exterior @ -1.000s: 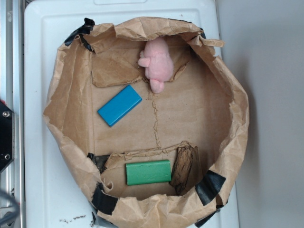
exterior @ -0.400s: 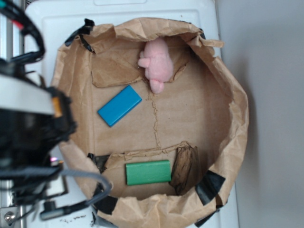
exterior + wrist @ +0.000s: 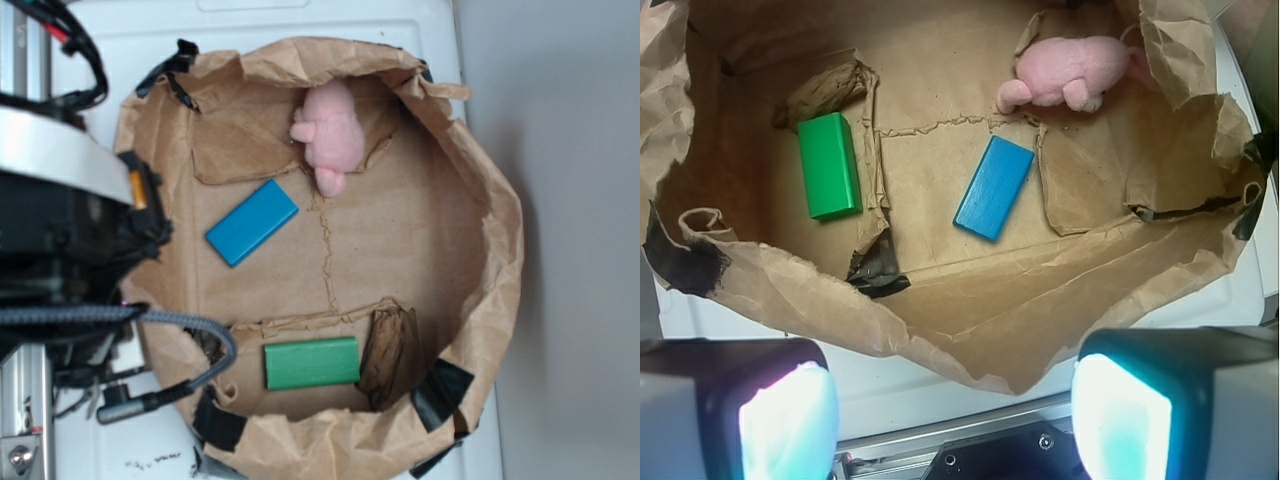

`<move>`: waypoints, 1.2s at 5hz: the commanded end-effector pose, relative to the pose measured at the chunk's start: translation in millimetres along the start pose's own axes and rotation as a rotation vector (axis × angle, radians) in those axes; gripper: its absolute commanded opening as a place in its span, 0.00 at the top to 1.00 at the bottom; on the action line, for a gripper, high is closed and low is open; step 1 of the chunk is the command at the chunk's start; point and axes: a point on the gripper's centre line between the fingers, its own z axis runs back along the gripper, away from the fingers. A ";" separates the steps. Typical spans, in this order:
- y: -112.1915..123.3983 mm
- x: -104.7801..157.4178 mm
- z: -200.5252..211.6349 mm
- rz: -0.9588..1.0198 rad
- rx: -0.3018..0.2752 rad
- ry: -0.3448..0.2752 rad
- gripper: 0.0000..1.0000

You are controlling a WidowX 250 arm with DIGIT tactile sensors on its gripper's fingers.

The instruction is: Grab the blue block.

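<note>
With the gripper [image 3: 955,405] wide open and empty, the blue block [image 3: 994,187], flat at 12 o'clock ahead, appears rigid, light and smooth; grasp across its narrow width.

Black arm [image 3: 70,240], silver band, grey cable [image 3: 150,320], orange marking.

— Any writing, labels or numbers to read here?
— None. The blue block [image 3: 252,222], the green block [image 3: 312,363] and the paper bag [image 3: 500,270] all show plain, unmarked surfaces.
</note>
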 end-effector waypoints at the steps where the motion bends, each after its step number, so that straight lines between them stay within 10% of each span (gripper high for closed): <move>1: 3.0 2.8 4.6 0.015 -0.002 -0.020 0.00; 4: -13.8 68.8 -37.8 0.148 -0.003 -0.055 0.00; 6: 15.8 79.0 -97.0 0.116 0.003 -0.117 0.00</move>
